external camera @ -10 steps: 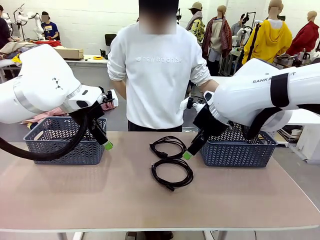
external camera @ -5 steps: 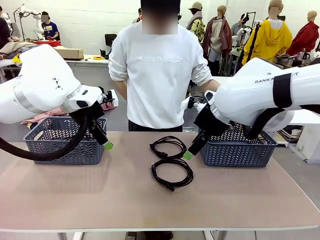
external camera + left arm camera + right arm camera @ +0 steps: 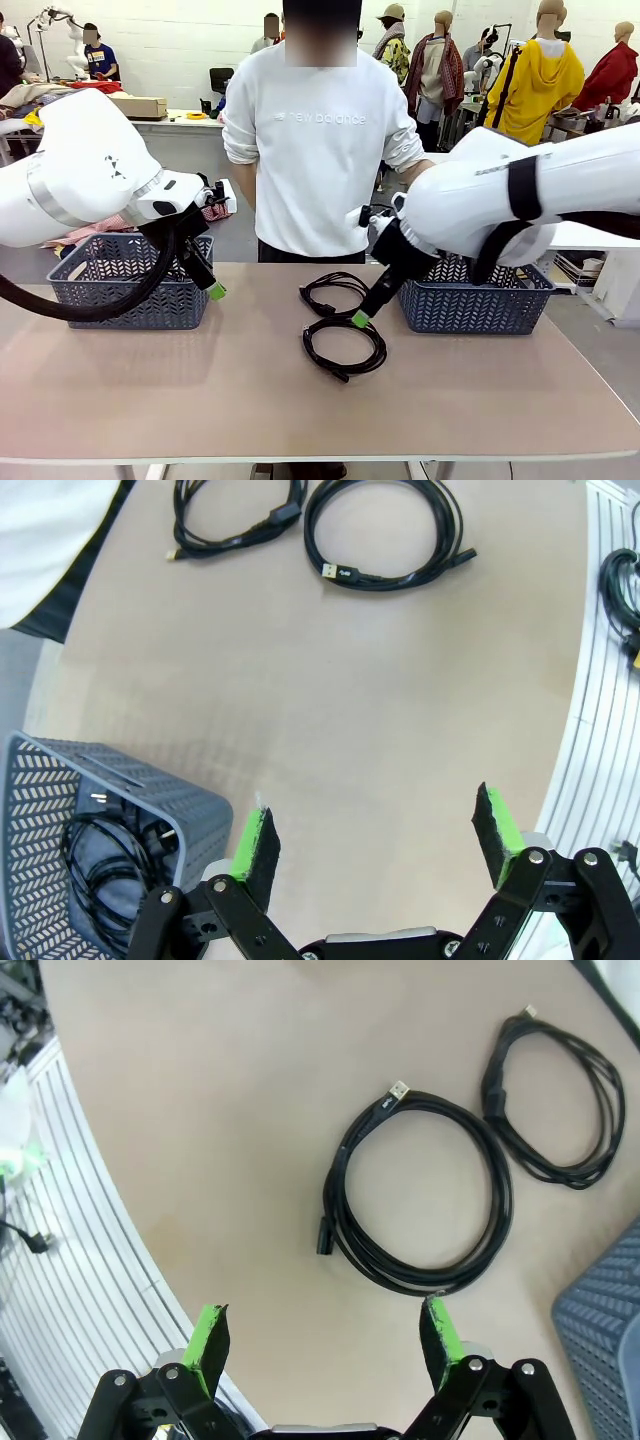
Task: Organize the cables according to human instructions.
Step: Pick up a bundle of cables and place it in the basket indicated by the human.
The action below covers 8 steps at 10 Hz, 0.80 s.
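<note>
Two black coiled cables lie mid-table in the front view, a far coil (image 3: pixel 322 307) and a near coil (image 3: pixel 340 374). My right gripper (image 3: pixel 360 318) hangs open well above the table at the near coil's right edge; its wrist view looks down on the near coil (image 3: pixel 340 1190) and the far coil (image 3: pixel 495 1095). My left gripper (image 3: pixel 213 290) stays open by the left basket (image 3: pixel 130 290), apart from both coils (image 3: pixel 390 580) (image 3: pixel 285 515). Another cable (image 3: pixel 100 840) lies in that basket (image 3: pixel 150 785). The human (image 3: pixel 315 170) stands at the far edge, arms held back.
A second grey-blue basket (image 3: pixel 470 305) stands at the right behind my right arm; its corner (image 3: pixel 600 1350) shows in the right wrist view. Bare tabletop spreads across the front. The table's ribbed edge (image 3: pixel 600 680) lies to one side.
My right arm has swung left and slightly down, bringing its open gripper from the basket's corner to the near coil. The left arm and both coils have not moved.
</note>
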Tool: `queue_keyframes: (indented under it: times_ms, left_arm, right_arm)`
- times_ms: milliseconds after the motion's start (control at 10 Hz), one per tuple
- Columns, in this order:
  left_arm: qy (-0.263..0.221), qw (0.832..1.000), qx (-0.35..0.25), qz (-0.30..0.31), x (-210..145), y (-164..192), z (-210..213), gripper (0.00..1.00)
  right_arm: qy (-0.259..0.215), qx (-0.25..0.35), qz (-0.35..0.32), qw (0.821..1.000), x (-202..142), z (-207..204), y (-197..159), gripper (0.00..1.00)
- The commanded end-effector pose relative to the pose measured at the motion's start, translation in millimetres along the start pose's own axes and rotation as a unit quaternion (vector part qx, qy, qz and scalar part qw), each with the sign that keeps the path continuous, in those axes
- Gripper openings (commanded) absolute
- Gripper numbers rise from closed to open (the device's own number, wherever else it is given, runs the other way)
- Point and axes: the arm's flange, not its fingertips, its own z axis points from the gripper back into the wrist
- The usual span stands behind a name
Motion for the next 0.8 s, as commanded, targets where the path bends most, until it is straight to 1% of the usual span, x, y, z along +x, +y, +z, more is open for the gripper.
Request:
queue_keyframes:
  times_ms: [0,300,400,700]
  left_arm:
    - [-0.001,1.0,0.001,0.002,-0.5,2.2,2.0,1.0]
    - [-0.001,1.0,0.001,0.002,-0.5,2.2,2.0,1.0]
    - [-0.001,1.0,0.001,0.002,-0.5,2.2,2.0,1.0]
    - [-0.001,1.0,0.001,0.002,-0.5,2.2,2.0,1.0]
  right_arm:
    - [0.028,-0.023,-0.033,0.999,26.2,-15.9,8.6,1.0]
    - [0.06,-0.063,-0.028,0.996,43.6,-56.2,23.1,1.0]
    - [0.069,-0.084,-0.024,0.994,48.0,-67.7,26.1,1.0]
    - [0.093,-0.086,-0.025,0.992,53.6,-92.8,24.7,1.0]
